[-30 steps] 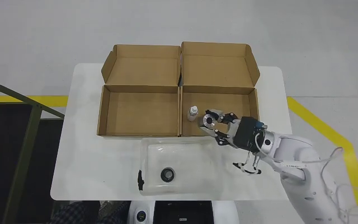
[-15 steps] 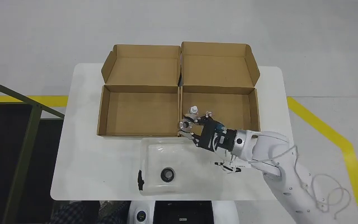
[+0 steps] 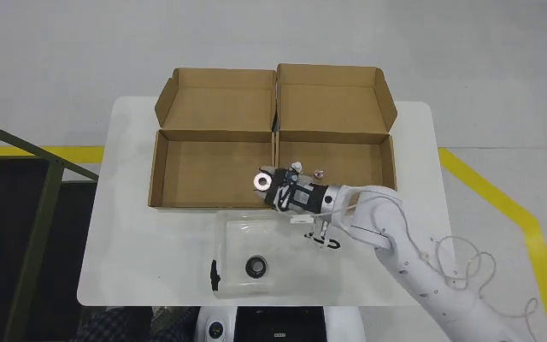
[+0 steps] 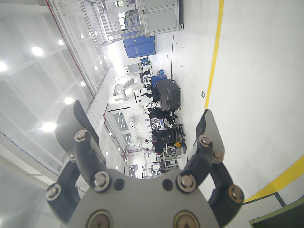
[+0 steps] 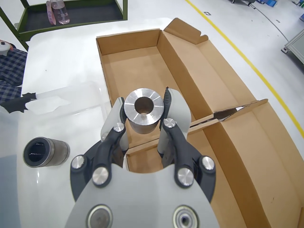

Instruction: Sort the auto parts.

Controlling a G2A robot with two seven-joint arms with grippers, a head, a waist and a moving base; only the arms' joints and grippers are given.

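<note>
My right gripper [image 5: 144,107] is shut on a silver metal sleeve [image 5: 143,110] with a round bore. In the top view the right gripper [image 3: 267,182] holds the silver sleeve [image 3: 262,180] over the near right corner of the left cardboard box [image 3: 214,173]. The right cardboard box [image 3: 342,162] holds a small white part [image 3: 297,167] and a tiny metal piece [image 3: 318,172]. A dark bearing [image 3: 255,267] stands in the clear plastic bin [image 3: 282,235]; the bearing [image 5: 46,151] stands on its end. My left gripper [image 4: 142,115] is open, empty, facing the hall.
Both boxes stand side by side with lids folded back toward the far edge of the white table [image 3: 128,214]. A black clip [image 3: 214,275] sits on the clear bin's left end. Bare table lies to the left of the bin and boxes.
The right arm has swung left with the silver sleeve, from above the right box across the divider to the left box's near right corner.
</note>
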